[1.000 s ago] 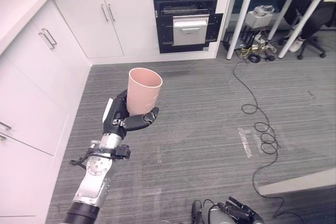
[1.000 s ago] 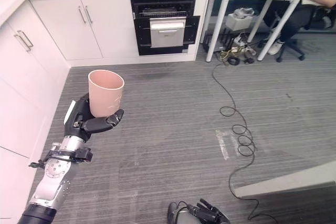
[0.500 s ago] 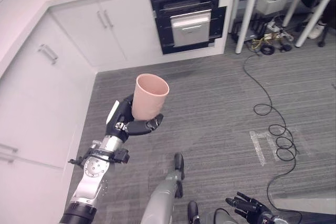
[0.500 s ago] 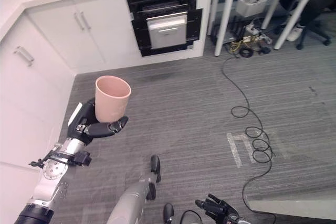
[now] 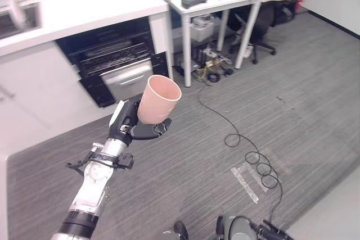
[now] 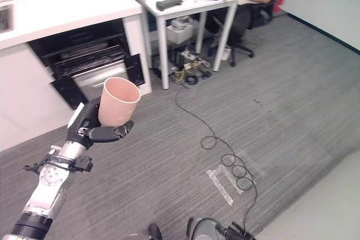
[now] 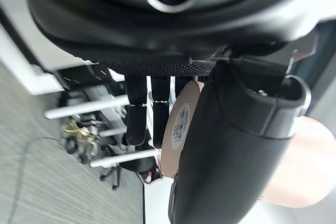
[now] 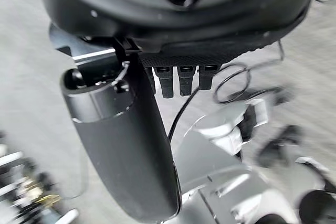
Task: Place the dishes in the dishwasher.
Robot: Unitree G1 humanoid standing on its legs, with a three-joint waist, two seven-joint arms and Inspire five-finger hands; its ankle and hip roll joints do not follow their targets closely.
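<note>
The left hand (image 5: 130, 125) holds a pink cup (image 5: 158, 99) upright in the air, fingers and thumb wrapped round its lower half, out over the grey carpet (image 5: 292, 77) in front of the open dishwasher (image 5: 109, 63). The right hand (image 8: 131, 145) hangs low, fingers relaxed and straight, grasping nothing.

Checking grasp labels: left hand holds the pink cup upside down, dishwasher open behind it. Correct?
Not quite: the pink cup is upright, its open mouth facing up, as the left eye view shows. The rest holds: the left hand is curled round it, with the dishwasher open behind.
</note>
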